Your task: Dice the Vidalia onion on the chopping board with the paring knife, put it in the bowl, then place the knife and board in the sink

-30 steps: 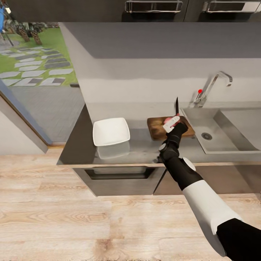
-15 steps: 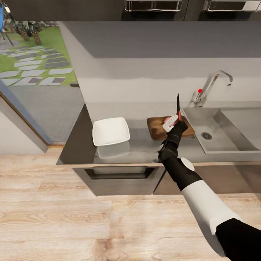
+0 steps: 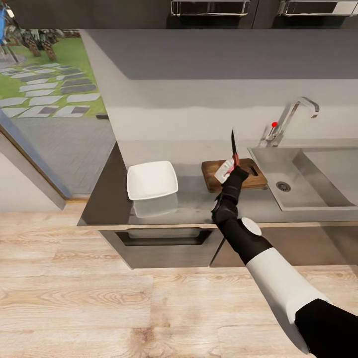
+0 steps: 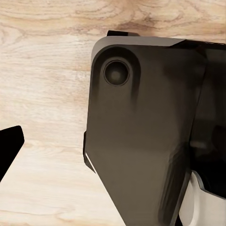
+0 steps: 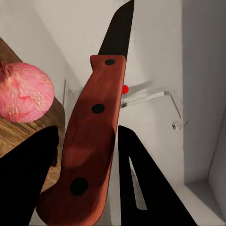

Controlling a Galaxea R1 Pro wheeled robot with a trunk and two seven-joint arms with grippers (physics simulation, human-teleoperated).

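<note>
Vidalia onion [image 5: 23, 92] on the chopping board [image 3: 243, 176] is hidden behind the right end effector [image 3: 229, 168] clamping the paring knife [image 3: 233, 146].

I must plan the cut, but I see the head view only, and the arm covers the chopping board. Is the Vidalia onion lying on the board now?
Observer: Yes. In the right wrist view the Vidalia onion rests whole on the chopping board.
Operator: Is the knife held firmly?
Observer: The right end effector is shut on the paring knife, with both fingers against the red handle.
Operator: Does the blade touch the onion?
Observer: No. The blade points away from the onion, toward the wall.
</note>
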